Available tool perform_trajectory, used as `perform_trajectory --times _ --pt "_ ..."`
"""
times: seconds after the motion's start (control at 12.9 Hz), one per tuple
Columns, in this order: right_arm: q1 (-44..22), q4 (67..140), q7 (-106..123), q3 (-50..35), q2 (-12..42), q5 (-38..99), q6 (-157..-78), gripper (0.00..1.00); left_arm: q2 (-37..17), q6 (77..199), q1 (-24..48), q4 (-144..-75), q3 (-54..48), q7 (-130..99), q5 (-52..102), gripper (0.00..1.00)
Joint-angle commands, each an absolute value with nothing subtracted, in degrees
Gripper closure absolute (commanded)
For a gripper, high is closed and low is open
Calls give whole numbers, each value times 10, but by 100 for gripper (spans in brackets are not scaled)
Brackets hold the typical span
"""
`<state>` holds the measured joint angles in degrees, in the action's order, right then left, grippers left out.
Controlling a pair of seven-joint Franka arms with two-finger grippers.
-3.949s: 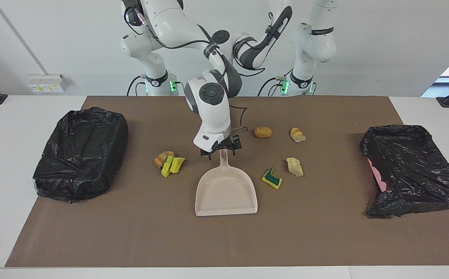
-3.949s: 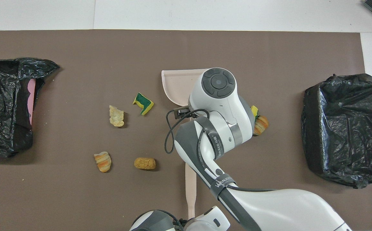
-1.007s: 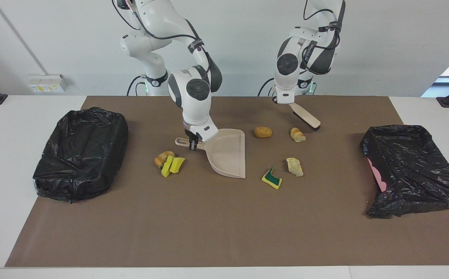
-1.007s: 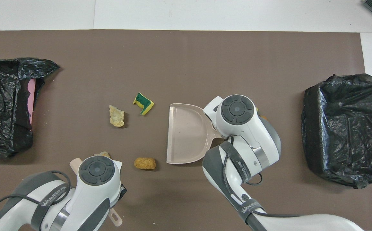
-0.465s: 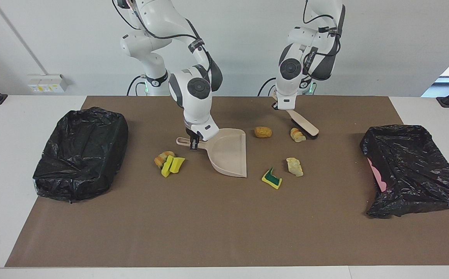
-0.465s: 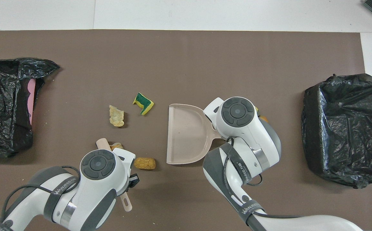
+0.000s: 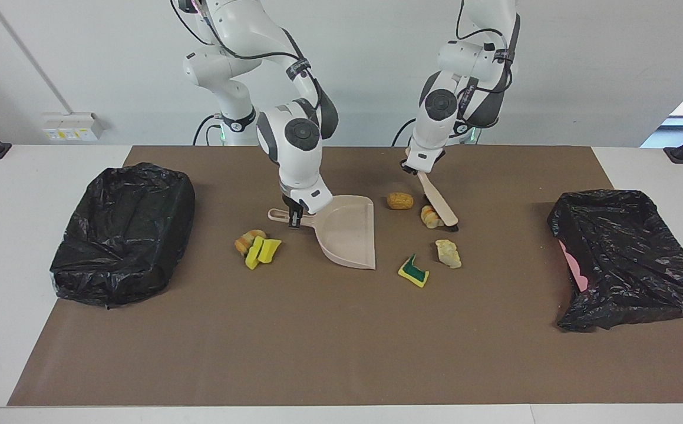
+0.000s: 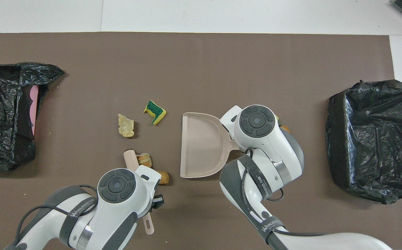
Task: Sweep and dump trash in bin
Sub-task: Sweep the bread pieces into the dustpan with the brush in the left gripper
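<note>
My right gripper [image 7: 294, 215] is shut on the handle of the beige dustpan [image 7: 347, 232], which rests on the mat with its mouth toward the left arm's end; the pan also shows in the overhead view [image 8: 201, 144]. My left gripper [image 7: 413, 167] is shut on the beige brush [image 7: 439, 206], whose bristles touch a striped bread lump [image 7: 429, 217]. A tan lump [image 7: 400, 201] lies between that lump and the pan. A cream lump [image 7: 448, 253] and a yellow-and-green sponge piece [image 7: 413, 272] lie farther from the robots. Yellow sponge wedges with an orange lump [image 7: 257, 246] lie beside the pan's handle.
A black-bagged bin [image 7: 123, 232] stands at the right arm's end of the table. Another black-bagged bin [image 7: 630, 259], with pink showing under the bag, stands at the left arm's end. A brown mat [image 7: 341, 353] covers the table.
My left arm has swung the brush toward the dustpan and pushed the striped lump that way, a little farther from the robots. The dustpan and right arm have also moved.
</note>
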<state>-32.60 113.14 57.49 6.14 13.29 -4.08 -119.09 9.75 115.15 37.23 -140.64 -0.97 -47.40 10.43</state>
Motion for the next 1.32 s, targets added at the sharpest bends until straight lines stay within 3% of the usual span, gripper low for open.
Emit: perform_trajectory --times 0.0,0.77,1.24 --pt "-323 1154 559 59 121 -54 -1205 100 97 1158 398 -1405 -5 -552 128 100" --pt "-320 1159 563 60 120 -55 -1209 100 96 1227 453 -1405 -5 -788 222 100" --pt "-318 1167 572 59 119 -67 -1223 100 65 1321 426 -1394 -1 -746 222 100"
